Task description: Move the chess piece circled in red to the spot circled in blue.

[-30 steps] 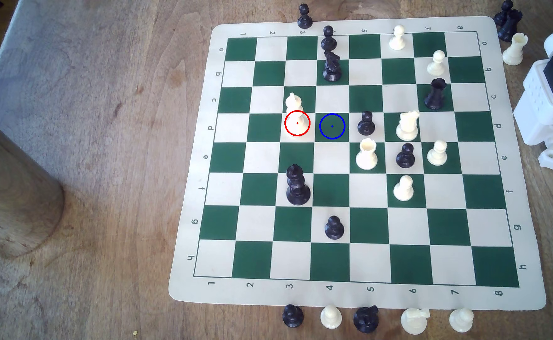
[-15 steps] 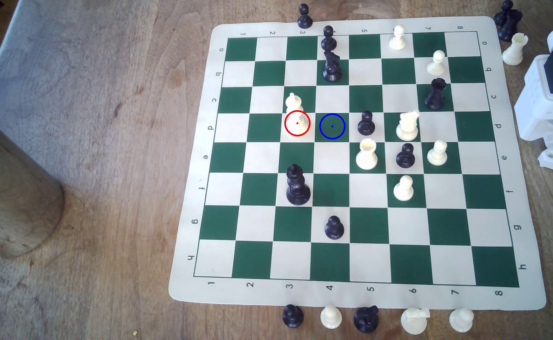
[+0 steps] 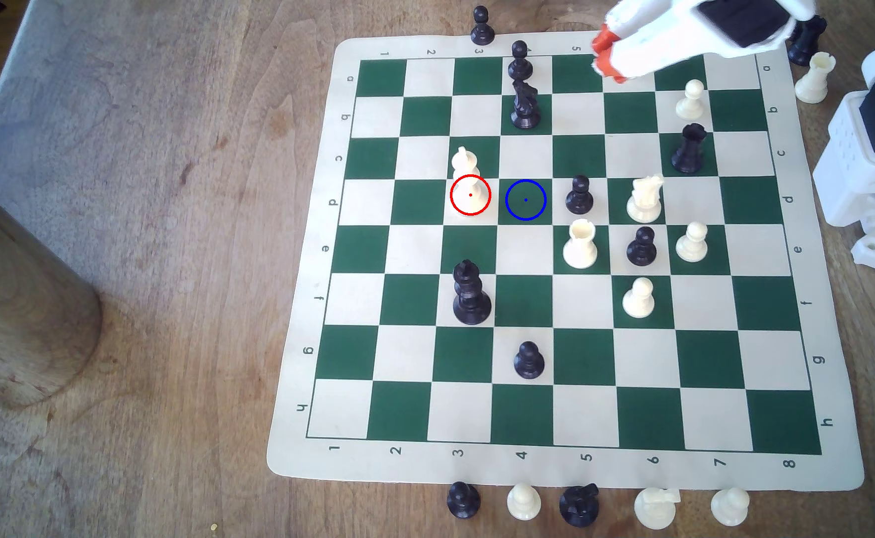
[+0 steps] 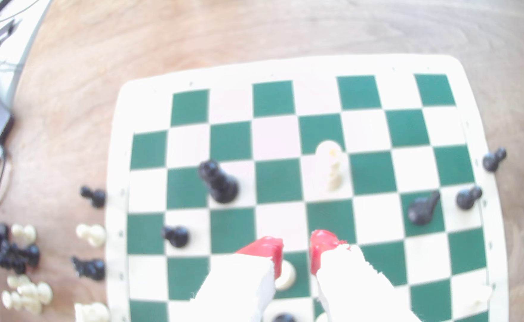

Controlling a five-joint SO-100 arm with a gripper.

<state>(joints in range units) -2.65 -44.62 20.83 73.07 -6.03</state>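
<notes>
The chess piece circled in red (image 3: 467, 178) stands upright on a cream square in row d, column 3 of the board (image 3: 570, 465); its base sits inside the red ring and its pointed head leans over the green square behind it. In the wrist view it (image 4: 332, 165) appears as a pale, blurred shape on a cream square. The spot circled in blue (image 3: 525, 199) is the dark green square just beside it, toward the exterior view's right, with nothing on it.

The gripper (image 3: 603, 54) hovers over the far edge of the board near column 5–6, well apart from both rings. Its two red-tipped fingers (image 4: 265, 247) stand released with a gap between them, holding nothing; through that gap the wrist view shows a cream rook (image 4: 285, 274) on the board below.

Counting on the board in the exterior view — seven black pieces: four pawns, a knight, a rook and a tall king or queen (image 3: 470, 295). Visible cream pieces number six: the circled one, three pawns, a rook (image 3: 579, 244) and a knight (image 3: 645, 199).

On the desk (image 3: 166, 258) along the near board edge stand five pieces: two black, three cream. Beyond the far edge, one black pawn (image 3: 481, 26) stands by column 3, and a cream rook (image 3: 814, 77) stands off the far right corner beside dark pieces whose number I cannot tell.
</notes>
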